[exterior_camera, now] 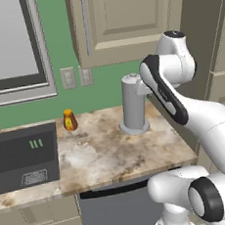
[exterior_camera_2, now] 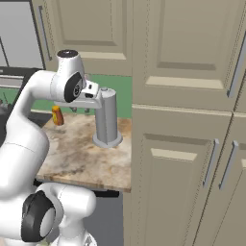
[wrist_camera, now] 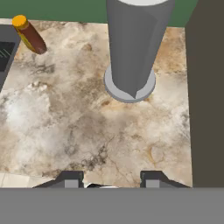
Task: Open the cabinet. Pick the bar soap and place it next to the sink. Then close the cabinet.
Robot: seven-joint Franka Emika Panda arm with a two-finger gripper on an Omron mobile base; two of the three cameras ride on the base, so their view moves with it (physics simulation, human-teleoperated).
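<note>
Cabinet (exterior_camera: 124, 22) on wall, raised-panel beige door shut, slim silver bar handle (exterior_camera: 86, 32); mottled marble countertop (wrist_camera: 87, 127) below gripper (wrist_camera: 112, 179), dark fingertips apart, nothing between; smooth grey cylinder (wrist_camera: 133, 48) on round base; amber jar (exterior_camera: 69, 120) near backsplash.

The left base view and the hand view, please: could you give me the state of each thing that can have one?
cabinet: door shut.
amber jar: upright on the counter, cap on.
grey cylinder: upright on its round base.
end effector: jaws apart, holding nothing, above bare counter.
</note>
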